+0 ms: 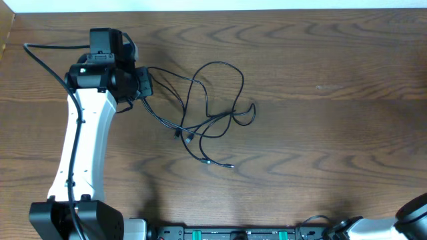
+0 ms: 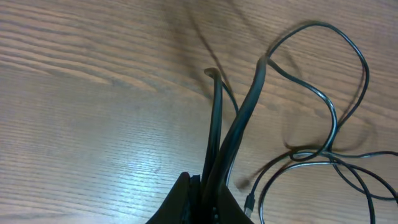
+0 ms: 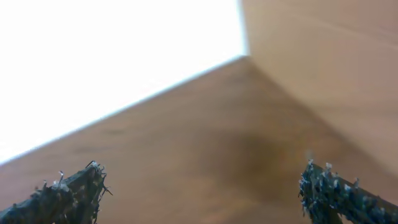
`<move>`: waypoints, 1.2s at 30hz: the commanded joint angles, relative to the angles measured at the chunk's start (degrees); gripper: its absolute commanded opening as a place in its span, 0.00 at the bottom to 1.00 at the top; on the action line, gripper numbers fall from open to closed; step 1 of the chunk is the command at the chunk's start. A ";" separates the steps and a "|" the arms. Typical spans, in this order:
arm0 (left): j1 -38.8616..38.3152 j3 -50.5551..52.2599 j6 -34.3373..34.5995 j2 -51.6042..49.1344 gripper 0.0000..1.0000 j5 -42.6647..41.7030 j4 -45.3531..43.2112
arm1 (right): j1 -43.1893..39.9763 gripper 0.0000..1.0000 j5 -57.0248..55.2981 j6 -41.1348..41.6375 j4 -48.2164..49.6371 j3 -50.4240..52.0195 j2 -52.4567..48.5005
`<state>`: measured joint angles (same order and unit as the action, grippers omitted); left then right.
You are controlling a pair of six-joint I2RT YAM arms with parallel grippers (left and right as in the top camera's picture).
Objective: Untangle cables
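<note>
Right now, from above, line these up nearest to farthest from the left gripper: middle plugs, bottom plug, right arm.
1. middle plugs, below-right of the left gripper.
2. bottom plug, lower middle.
3. right arm, bottom-right corner.

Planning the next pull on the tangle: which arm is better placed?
Left. Its hand sits shut right at the edge of the cables, while the right hand, open, hangs far off with no cable in its view.

Cables (image 1: pixel 213 117): plug types too small to tell. Right arm (image 1: pixel 410 215), well apart from cables: cropped by picture edge.
</note>
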<state>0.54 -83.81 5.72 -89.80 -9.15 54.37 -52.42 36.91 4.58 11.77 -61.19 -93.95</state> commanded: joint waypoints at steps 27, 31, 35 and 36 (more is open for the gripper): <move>-8.96 -0.81 -0.74 0.81 0.75 2.03 -0.96 | 67.95 0.99 3.80 0.85 -13.81 -0.61 0.50; -8.96 -0.81 -0.09 3.19 0.76 8.02 -1.99 | 74.23 0.99 -2.43 0.44 -15.45 -0.61 0.46; -8.90 -0.81 3.06 6.08 0.83 18.34 -2.43 | 79.60 0.99 -5.99 0.44 -15.69 -0.59 0.17; -8.81 -0.81 3.63 6.62 0.84 20.90 -2.38 | 80.78 0.99 -6.67 0.46 -15.87 -0.59 0.17</move>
<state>-8.36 -83.81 6.72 -86.59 0.40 52.07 25.12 35.51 6.02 -3.73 -61.43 -93.36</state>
